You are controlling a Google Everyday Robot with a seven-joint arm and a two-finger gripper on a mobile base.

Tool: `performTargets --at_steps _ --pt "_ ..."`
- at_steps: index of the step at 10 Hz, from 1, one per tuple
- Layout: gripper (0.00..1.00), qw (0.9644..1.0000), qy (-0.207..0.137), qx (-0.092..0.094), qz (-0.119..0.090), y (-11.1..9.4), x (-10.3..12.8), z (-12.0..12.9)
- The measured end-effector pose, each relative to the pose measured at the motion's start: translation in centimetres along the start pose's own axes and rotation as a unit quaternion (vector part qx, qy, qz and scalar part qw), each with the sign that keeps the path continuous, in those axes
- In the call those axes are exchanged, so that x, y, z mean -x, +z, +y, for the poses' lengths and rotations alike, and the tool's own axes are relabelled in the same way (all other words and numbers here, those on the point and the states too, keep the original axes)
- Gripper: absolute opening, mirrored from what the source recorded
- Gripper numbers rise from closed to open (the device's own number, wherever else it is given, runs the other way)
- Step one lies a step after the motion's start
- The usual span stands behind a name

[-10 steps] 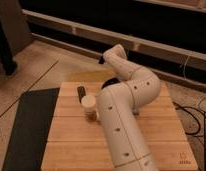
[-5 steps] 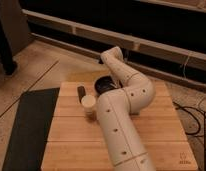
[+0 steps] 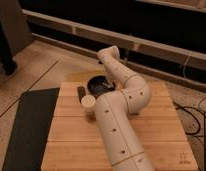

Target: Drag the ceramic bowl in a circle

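Compared with the picture of one second ago, the arm has swung its upper part toward the far-left side of the desk, and the ceramic bowl has moved to the left. The bowl sits near the far edge of the desk, a little left of the middle. Just beside it, on its left, lies a small dark block, and a cream cup stands near the block, closer to the camera.

The gripper seems to be at the right rim of the bowl, below the wrist, but the wrist covers it. Whether the jaws are released, clenched or grasping the rim, one cannot tell from this view.

The change probably means that the arm is already moving the bowl to the left; the circle itself looks already started. The next move probably needs a firm hold on the rim. One risk is that the bowl, when it goes around, pushes the block or the cup, because both are close on its left side.
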Motion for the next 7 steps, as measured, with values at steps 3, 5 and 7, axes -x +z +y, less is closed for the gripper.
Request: performTargets --at_steps 3,5,7 --pt "0.32 1.0000 -0.003 0.005 0.008 0.01 -0.59 0.28" --pt "0.32 1.0000 -0.003 0.005 0.008 0.02 -0.59 0.28" --pt "0.32 1.0000 -0.002 0.005 0.008 0.03 -0.60 0.25"
